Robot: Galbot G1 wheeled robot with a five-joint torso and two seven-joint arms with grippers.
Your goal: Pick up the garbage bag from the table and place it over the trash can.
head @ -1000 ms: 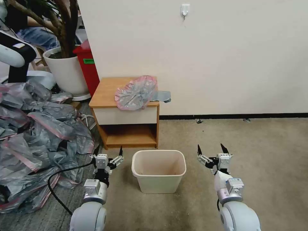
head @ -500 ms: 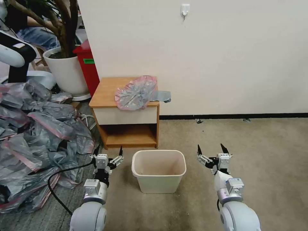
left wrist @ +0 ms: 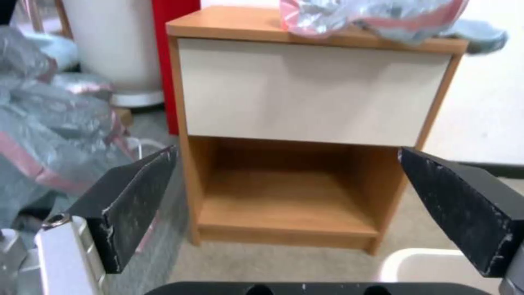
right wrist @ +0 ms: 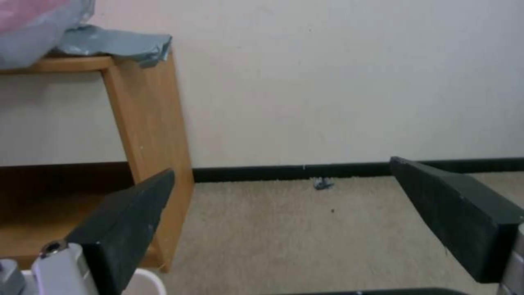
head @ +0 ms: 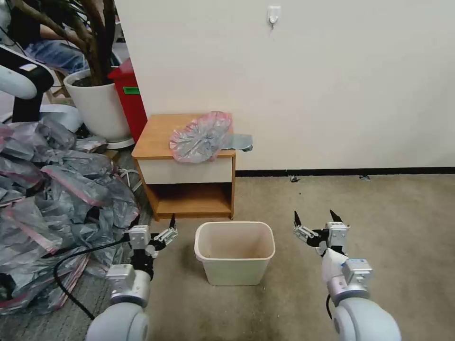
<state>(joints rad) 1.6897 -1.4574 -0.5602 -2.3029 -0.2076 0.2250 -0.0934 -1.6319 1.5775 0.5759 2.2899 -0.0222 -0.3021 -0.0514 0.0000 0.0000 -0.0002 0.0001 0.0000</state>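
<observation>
Left hand [head: 156, 226] hangs well above the floor just beside the trash can's left side, fingers spread wide with nothing between them; in the left wrist view those black fingers [left wrist: 131, 205] frame the nightstand's open lower shelf. Right hand [head: 316, 220] hangs on the trash can's other side, a little farther off, its fingers [right wrist: 123, 229] spread just as wide and empty, pointed toward the wall and black baseboard [right wrist: 355, 169].

Biggest thing on the floor: the heap of grey-and-pink bags [head: 52, 203], piled at the robot's left and reaching almost to the nightstand. Behind it, a large white plant pot [head: 97, 106] with a red box [head: 129, 97] just beside it against the wall.

The nightstand [head: 187, 173] stands against the wall, straight ahead, white drawer front facing the robot. On its tabletop lies the garbage bag [head: 201, 136], crumpled, translucent grey with a pink-red rim, spilling past the front edge over the drawer and trailing a grey tail off the right side.

The trash can [head: 234, 253], cream-beige, sits upright on the carpet in front of the nightstand, between the two hands, unlined.
</observation>
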